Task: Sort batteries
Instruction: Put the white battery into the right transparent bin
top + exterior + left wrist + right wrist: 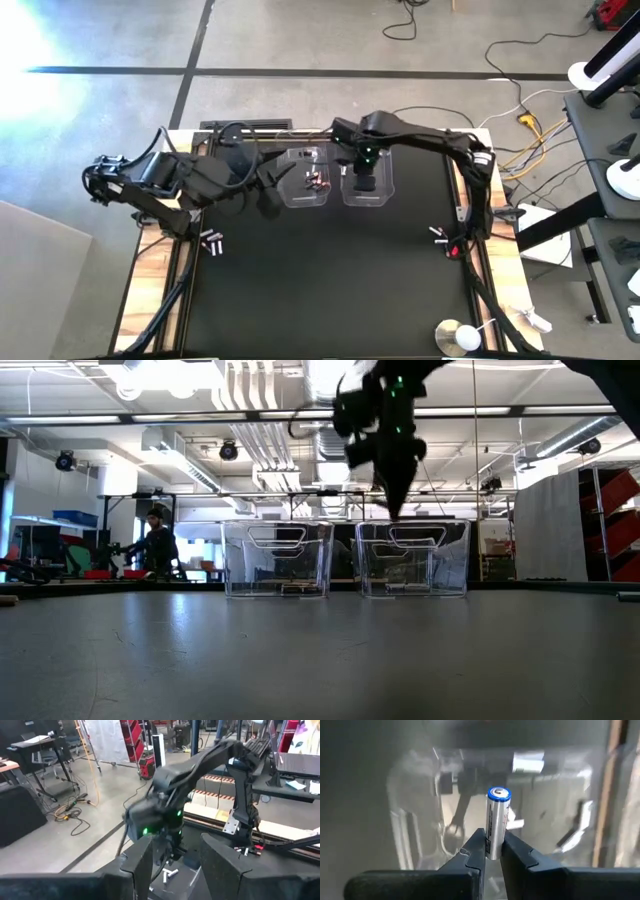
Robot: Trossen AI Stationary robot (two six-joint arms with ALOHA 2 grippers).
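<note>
Two clear tubs at the far edge of the tabletop, side by side: left tub [305, 178] and right tub [368, 178]. Right gripper [492, 854] clamped on one white battery [497, 822], pinched low on its body, blue-ringed end standing proud beyond the fingertips [475, 847]. Poised directly above the right tub in the high view [366, 172], and hanging clear of its rim in the low view [392, 485]. Left gripper [172, 857] near the far left corner of the tabletop, just beside the left tub, fingers [141, 862] apart with nothing between them, pointing toward the other arm. A few batteries [318, 181] already lying in the left tub; more batteries [212, 241] near the left edge and another small cluster [440, 236] near the right edge of the tabletop.

Judged to be the drop step: one battery carried and aligned over its bin, not yet released. Next move likely calls for a short descent into the right tub's mouth, then a parting of the fingers so the cell falls inside rather than bouncing off the rim. Afterwards, probably a return to one of the loose clusters at the tabletop's sides.
</note>
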